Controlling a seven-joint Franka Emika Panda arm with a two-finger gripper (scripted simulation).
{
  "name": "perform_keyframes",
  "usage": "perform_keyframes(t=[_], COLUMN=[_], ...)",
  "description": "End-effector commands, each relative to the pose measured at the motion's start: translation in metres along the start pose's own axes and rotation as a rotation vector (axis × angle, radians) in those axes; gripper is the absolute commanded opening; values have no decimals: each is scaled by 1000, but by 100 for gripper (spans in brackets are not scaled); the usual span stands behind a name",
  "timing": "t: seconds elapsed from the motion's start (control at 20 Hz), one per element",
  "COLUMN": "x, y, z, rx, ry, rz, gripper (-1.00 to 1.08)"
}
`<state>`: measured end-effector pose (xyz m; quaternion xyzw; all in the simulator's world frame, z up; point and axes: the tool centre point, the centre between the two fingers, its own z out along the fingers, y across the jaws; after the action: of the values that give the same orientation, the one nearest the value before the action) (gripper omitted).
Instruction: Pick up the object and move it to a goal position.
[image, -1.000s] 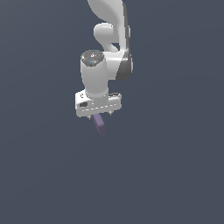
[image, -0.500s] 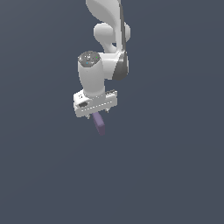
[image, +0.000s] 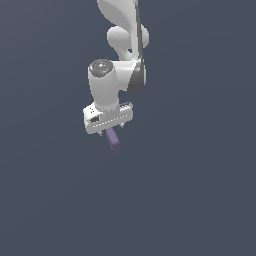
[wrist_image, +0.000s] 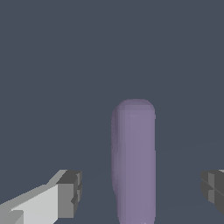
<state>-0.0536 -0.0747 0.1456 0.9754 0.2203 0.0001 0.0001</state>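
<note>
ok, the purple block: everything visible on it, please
The purple block is small, matte, muted purple, with rounded corners. It shows edge-on and thin, below the white gripper and slightly tilted in the exterior view. In the wrist view it stands between the two fingertips with visible gaps on both sides, so no contact shows.

Sits a little further toward the exterior view's left than a second ago — end effector (image: 108, 131) only, not the purple block (image: 114, 141) under it — with the wrist housing tilted slightly more.
</note>
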Motion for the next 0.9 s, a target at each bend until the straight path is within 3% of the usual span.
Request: perform_keyframes(t=[0.0,0.75,0.8,0.85], x=[0,-1,-1,-1], y=[0,0,0,0], z=[3,50,50,50], rx=[0,0,0,0], ry=[0,0,0,0], rz=[0,-4,-4,-4], gripper=[100,100,-100,-100])
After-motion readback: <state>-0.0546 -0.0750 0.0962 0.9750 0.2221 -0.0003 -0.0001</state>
